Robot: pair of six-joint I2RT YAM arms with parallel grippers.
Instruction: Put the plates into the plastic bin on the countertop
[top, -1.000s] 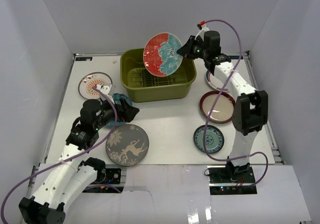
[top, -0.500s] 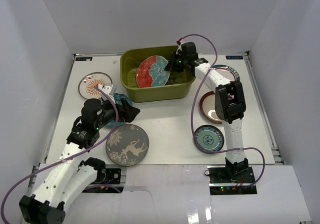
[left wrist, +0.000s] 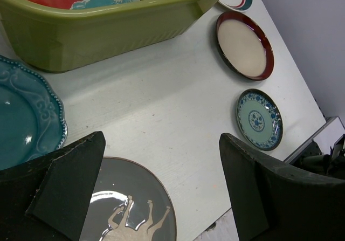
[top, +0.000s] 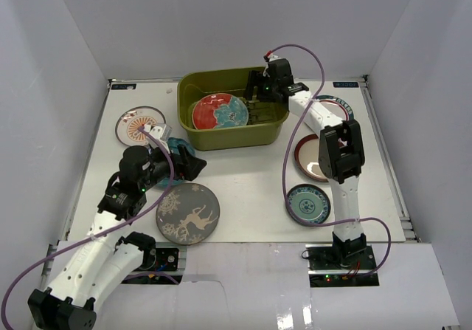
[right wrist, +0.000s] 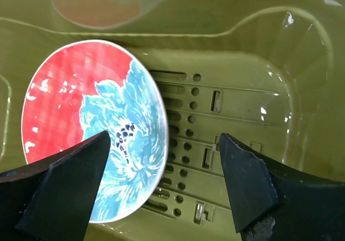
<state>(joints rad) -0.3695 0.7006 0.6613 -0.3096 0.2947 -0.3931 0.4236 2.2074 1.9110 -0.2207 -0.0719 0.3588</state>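
The red-teal floral plate [top: 219, 112] [right wrist: 91, 128] lies loose in the left half of the olive plastic bin [top: 221, 139] [right wrist: 232, 117]. My right gripper [top: 257, 97] [right wrist: 164, 160] hangs open inside the bin, above the plate's right edge and holding nothing. My left gripper [top: 193, 164] [left wrist: 161, 160] is open and empty well above the countertop [top: 251, 182]. It is over the far edge of the grey deer plate [top: 187, 212] [left wrist: 135, 208] and beside the teal scalloped plate [top: 177, 147] [left wrist: 21, 117].
An orange sunburst plate [top: 140, 125] sits at the far left. On the right are a maroon-rimmed cream plate [top: 321, 160] [left wrist: 245, 44], a small teal plate [top: 308, 204] [left wrist: 259, 118] and a ringed white plate [top: 335, 108]. White walls close in the table.
My right gripper carried the floral plate down into the bin and opened. The plate dropped from near upright to lying in the bin's left half. The left arm stayed still.
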